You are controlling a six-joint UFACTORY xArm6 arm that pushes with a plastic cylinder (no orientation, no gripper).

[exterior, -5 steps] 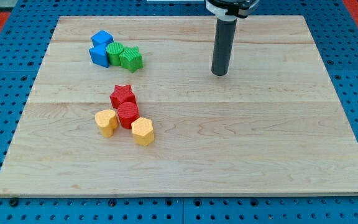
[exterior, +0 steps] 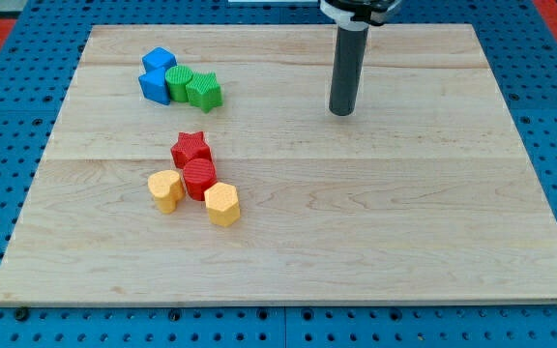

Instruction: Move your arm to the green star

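The green star (exterior: 204, 92) lies near the bench's (exterior: 375, 222) upper left, at the right end of a tight row: a green block (exterior: 179, 83) of rounder shape touches its left side, and two blue blocks (exterior: 156, 74) sit beyond that, all apparently in contact. My tip (exterior: 341, 113) rests on bare wood well to the star's right, slightly lower in the view, with nothing between them. There are no fingers here to open or close, only a bare rod, and it holds nothing.

Lower down, well apart from this path, a red star (exterior: 191, 148), a red cylinder (exterior: 199, 178), a yellow heart (exterior: 165, 189) and a yellow hexagon (exterior: 222, 204) cluster together.

The main risk, as I judge it, is overshoot: arriving fast from the right would shove the star into its neighbours and scatter the whole row leftward.
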